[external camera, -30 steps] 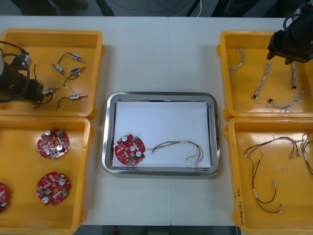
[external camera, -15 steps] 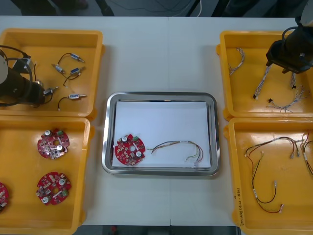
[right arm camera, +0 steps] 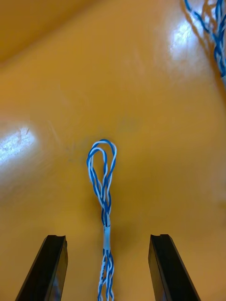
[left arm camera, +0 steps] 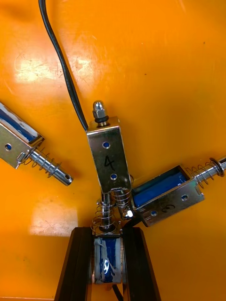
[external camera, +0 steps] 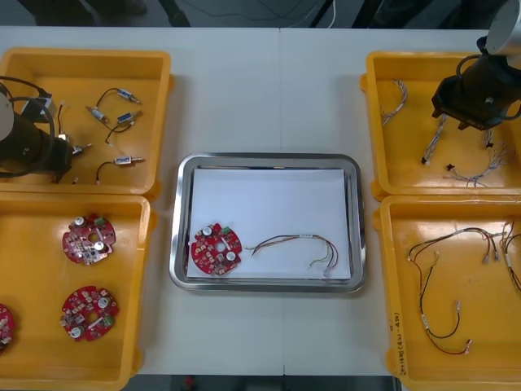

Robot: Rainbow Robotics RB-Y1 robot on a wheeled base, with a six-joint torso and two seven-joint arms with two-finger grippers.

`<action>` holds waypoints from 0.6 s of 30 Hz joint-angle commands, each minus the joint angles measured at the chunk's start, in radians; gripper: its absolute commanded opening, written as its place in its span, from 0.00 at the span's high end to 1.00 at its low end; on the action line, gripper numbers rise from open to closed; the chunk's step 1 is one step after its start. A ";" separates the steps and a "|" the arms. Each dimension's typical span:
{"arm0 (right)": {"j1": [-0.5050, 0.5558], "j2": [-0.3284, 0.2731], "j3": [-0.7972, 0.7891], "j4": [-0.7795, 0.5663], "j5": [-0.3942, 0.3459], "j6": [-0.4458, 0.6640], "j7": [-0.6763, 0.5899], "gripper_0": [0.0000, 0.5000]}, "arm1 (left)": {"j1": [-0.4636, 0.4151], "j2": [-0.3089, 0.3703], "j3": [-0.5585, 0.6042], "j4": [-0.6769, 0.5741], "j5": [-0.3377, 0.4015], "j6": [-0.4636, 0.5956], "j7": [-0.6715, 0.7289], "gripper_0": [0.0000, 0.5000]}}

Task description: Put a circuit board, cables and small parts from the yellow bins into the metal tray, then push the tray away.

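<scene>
Left claw [left arm camera: 108, 233] is low in the far left yellow bin [external camera: 85, 55], toward its left side, fingers clamped tight on a small metal part [left arm camera: 108, 263]. Other metal parts [left arm camera: 108, 157] crowd just beyond the fingertips. Right claw [right arm camera: 107, 241] hovers in the far right yellow bin [external camera: 373, 130], fingers spread wide either side of a twisted blue and white cable [right arm camera: 103, 183], with bare bin floor around it. The metal tray [external camera: 183, 236] sits mid-bench [external camera: 269, 90], holding a circuit board [external camera: 216, 249] at its near left corner and a red and yellow cable [external camera: 297, 243] beside it. There's free white liner toward the far rim.
</scene>
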State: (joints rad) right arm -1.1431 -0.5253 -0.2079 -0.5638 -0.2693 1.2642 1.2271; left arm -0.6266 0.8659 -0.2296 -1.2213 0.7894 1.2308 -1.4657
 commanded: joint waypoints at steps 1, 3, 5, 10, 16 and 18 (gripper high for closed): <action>-0.038 0.014 -0.028 -0.011 -0.005 0.001 -0.032 0.00 | -0.018 0.004 0.001 -0.001 0.011 0.004 -0.119 1.00; -0.030 0.014 -0.027 -0.011 -0.002 -0.005 -0.031 0.00 | -0.018 0.002 0.016 -0.001 0.011 0.021 -0.122 1.00; -0.021 0.016 -0.027 -0.011 -0.002 -0.012 -0.029 0.00 | -0.018 0.004 0.042 -0.010 0.013 0.050 -0.131 1.00; -0.015 0.016 -0.027 -0.011 -0.002 -0.020 -0.031 0.00 | -0.018 0.004 0.093 -0.055 0.011 0.122 -0.136 1.00; -0.006 0.016 -0.028 -0.011 -0.002 -0.028 -0.032 0.00 | -0.018 0.004 0.167 -0.129 -0.006 0.217 -0.136 1.00; 0.000 0.016 -0.027 -0.011 -0.002 -0.031 -0.032 0.00 | -0.019 0.004 0.190 -0.159 -0.012 0.254 -0.136 1.00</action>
State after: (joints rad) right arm -1.1420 -0.5186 -0.2079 -0.5635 -0.2697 1.2448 1.2271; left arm -0.6266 0.8659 -0.0946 -1.3199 0.7920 1.4415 -1.4659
